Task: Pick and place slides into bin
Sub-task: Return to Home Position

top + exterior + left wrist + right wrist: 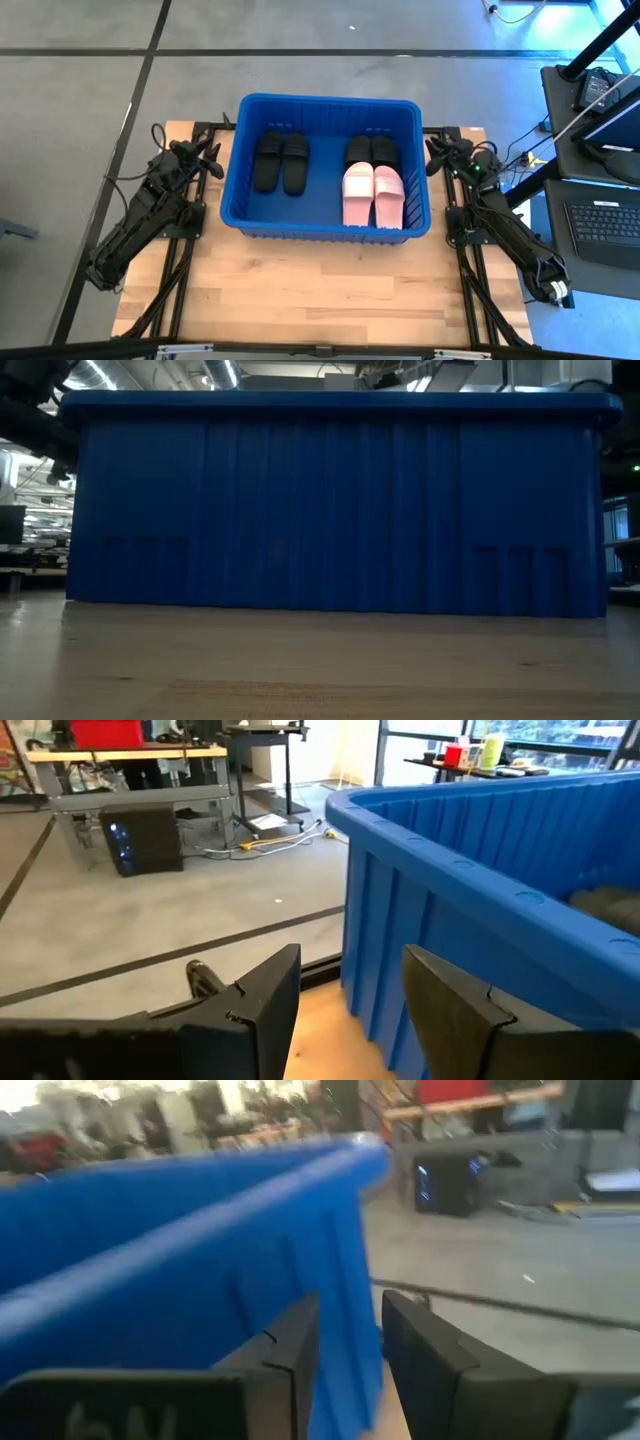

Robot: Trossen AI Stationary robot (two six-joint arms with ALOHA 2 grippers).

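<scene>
The blue bin (240, 160) stands on the wooden table toward its far side; it fills the low view (330, 500). Inside it lie a pair of black slides (280, 160) on the left, another black pair (371, 150) at the far right, and a pink pair (373, 194) in front of those. My left gripper (212, 158) (350, 1010) is open and empty beside the bin's left wall. My right gripper (436, 156) (350, 1350) is open and empty beside the bin's right wall.
Bare wooden table (320, 290) lies in front of the bin. Black rails (180, 280) run along the table's left and right sides under the arms. A desk with a laptop (605, 220) stands off the table's right.
</scene>
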